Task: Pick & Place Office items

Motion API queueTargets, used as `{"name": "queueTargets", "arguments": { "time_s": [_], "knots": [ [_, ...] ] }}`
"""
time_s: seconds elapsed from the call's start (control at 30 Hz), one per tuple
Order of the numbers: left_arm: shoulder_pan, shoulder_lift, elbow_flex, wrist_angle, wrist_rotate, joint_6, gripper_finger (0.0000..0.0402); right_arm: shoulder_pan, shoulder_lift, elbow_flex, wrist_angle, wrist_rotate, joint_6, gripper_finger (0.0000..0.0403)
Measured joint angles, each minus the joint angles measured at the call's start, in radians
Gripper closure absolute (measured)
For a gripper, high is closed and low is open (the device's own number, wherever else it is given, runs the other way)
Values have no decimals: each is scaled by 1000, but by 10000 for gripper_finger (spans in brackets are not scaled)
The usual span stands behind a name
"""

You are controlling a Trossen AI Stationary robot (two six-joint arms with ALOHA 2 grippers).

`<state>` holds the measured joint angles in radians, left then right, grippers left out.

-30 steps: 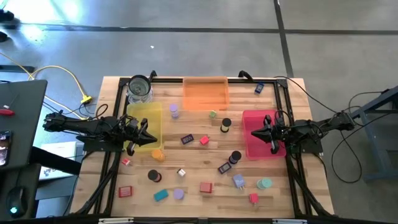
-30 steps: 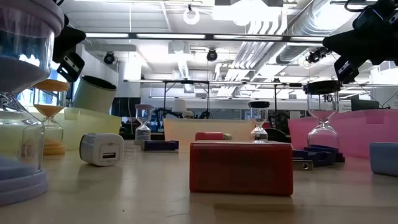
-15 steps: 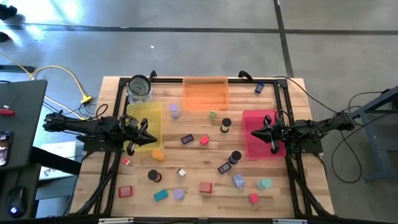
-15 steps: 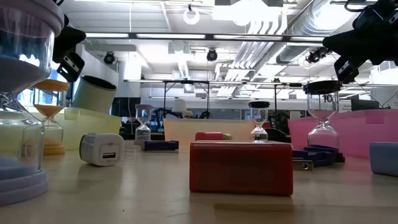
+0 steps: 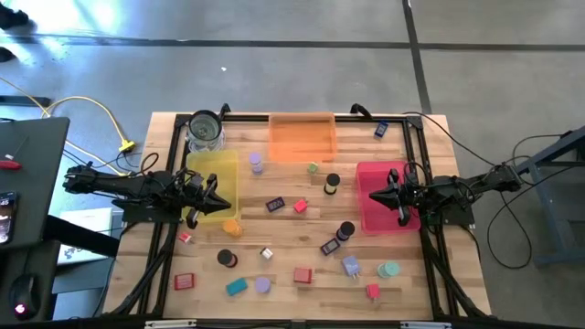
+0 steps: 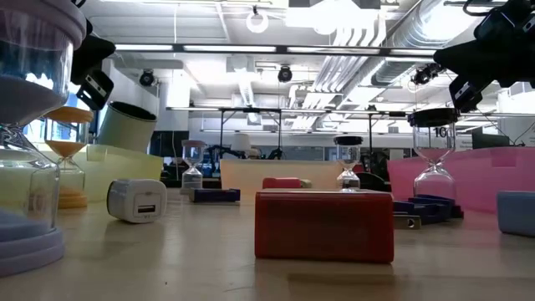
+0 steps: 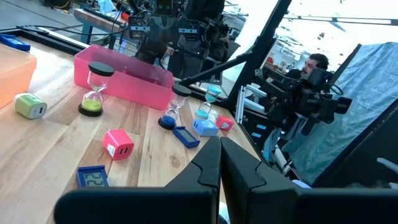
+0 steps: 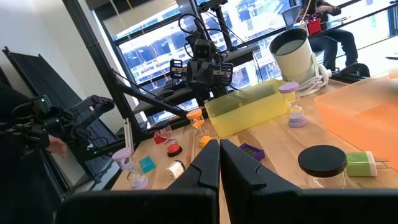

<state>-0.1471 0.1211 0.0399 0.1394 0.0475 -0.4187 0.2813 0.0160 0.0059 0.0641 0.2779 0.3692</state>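
Both pincers are pressed shut and hold nothing. The left gripper (image 5: 218, 200) hangs over the yellow tray (image 5: 213, 169). The right gripper (image 5: 377, 195) hangs over the pink tray (image 5: 380, 224). The office items lie on the table between them. The pink charger block (image 5: 300, 207) sits about midway, maybe nearer the right gripper.
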Motion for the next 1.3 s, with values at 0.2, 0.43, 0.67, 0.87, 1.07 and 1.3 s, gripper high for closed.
{"name": "queueTargets", "arguments": {
  "time_s": [0.2,0.43,0.67,0.87,1.07,1.3],
  "knots": [
    [0,0,0,0,0,0,401,0,0,0,0,0,0,401],
    [2,0,0,5,-14,-8,401,0,0,0,0,0,0,401],
    [71,-8,0,18,-75,-20,401,0,0,0,0,0,0,401],
    [155,-7,0,20,-84,-57,401,0,0,0,0,12,0,401],
    [185,-3,0,19,-84,-59,401,0,0,0,22,34,11,401],
    [185,1,0,27,-163,-53,401,-10,0,0,216,79,140,401]
  ]
}}
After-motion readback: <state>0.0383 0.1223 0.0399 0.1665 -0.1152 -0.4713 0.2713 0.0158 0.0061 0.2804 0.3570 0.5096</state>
